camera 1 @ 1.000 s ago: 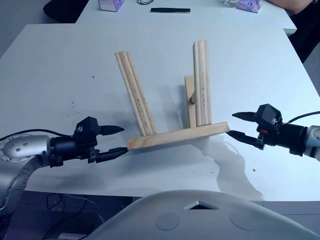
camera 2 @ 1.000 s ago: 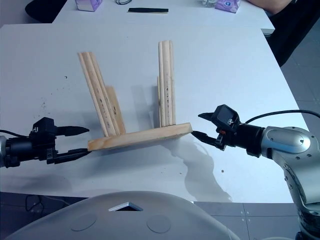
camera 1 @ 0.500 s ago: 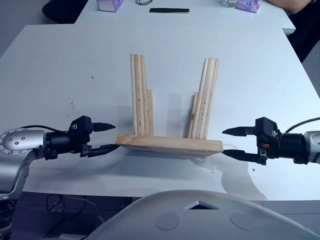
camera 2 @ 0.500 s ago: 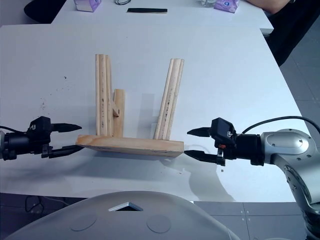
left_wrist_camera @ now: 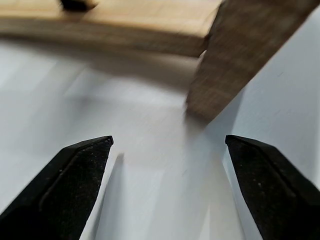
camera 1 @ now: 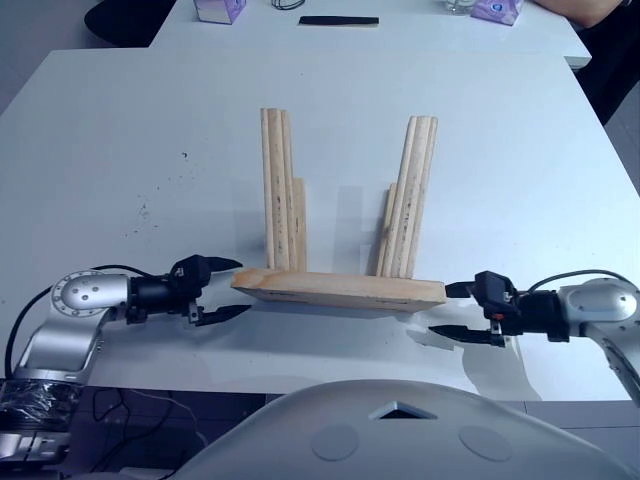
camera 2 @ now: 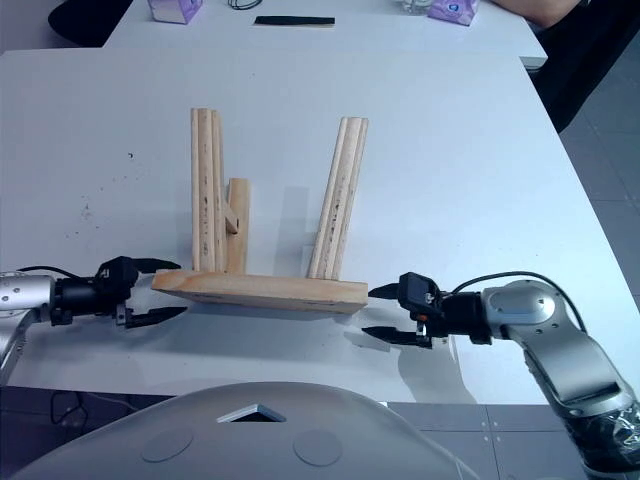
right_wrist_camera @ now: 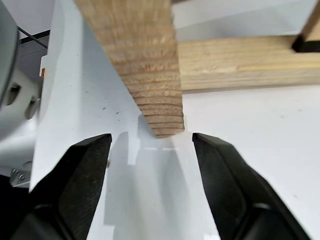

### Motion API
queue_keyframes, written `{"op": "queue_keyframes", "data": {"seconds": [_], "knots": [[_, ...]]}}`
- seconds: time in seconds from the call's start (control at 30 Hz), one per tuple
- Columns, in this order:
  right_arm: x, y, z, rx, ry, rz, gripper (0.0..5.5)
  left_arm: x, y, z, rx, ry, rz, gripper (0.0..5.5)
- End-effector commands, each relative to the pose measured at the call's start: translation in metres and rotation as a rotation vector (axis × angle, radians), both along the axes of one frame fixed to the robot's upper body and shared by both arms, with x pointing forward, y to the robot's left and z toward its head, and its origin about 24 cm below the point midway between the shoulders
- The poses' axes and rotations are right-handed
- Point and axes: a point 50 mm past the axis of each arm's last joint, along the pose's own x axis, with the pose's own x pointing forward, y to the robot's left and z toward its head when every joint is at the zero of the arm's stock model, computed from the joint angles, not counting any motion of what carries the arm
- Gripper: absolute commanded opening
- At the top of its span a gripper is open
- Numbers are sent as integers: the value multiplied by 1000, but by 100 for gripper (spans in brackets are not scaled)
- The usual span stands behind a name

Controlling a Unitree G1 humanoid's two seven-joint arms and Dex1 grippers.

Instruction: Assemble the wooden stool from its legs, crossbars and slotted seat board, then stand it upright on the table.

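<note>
The wooden stool lies on the white table with its seat board point(camera 1: 340, 290) on edge near the front. Four legs point(camera 1: 275, 190) point(camera 1: 412, 195) point away from me, with short crossbars point(camera 1: 298, 222) between them. My left gripper point(camera 1: 234, 289) is open just short of the board's left end, one finger above and one below its level. In the left wrist view the fingertips point(left_wrist_camera: 80, 180) frame a board corner point(left_wrist_camera: 235, 55) ahead of them. My right gripper point(camera 1: 440, 311) is open at the board's right end point(right_wrist_camera: 145, 70), low over the table.
The table's front edge point(camera 1: 250, 378) runs close below both grippers. A second table behind carries a purple box point(camera 1: 220, 10), a black strip point(camera 1: 340, 20) and a purple pack point(camera 1: 497, 10). Bare tabletop lies to the left and right of the stool.
The stool swung from tilted to square with the table's front edge, then stayed put. Both grippers have since dropped lower and drawn in towards the board's ends, still open.
</note>
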Motion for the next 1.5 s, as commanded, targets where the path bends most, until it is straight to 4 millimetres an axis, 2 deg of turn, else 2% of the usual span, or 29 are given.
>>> {"op": "queue_keyframes", "data": {"seconds": [0.03,0.23,0.5,0.57,0.73,0.9,1.03,1.17,1.2,1.3,1.4,1.43,1.5], "knots": [[10,8,-5,10,-62,-1,299,1,-12,-5,-54,-15,-40,381],[13,14,-13,11,-78,12,299,7,-26,-4,-118,-63,-56,295],[13,19,-15,36,-57,22,175,4,-34,-3,-169,-9,-119,167],[13,22,-14,53,-60,17,147,1,-36,-3,-181,5,-130,157],[10,26,-10,100,-33,7,143,3,-38,-1,-202,-1,-119,156],[8,22,2,174,69,-95,143,14,-45,24,-273,-45,-60,156],[2,15,32,262,143,-195,144,9,-47,59,-296,-49,-63,156],[1,12,85,482,196,-225,146,1,-47,102,-297,35,-54,156],[1,12,99,546,211,-214,147,-1,-49,116,-322,64,-67,156],[-7,10,141,740,444,-57,147,-4,-55,164,-423,180,-157,156],[6,-13,183,686,585,152,147,-4,-57,203,-432,357,-213,156],[10,-20,200,658,628,180,147,-2,-57,214,-438,413,-209,156],[15,-26,218,627,678,170,143,0,-58,231,-445,495,-182,156]]}}
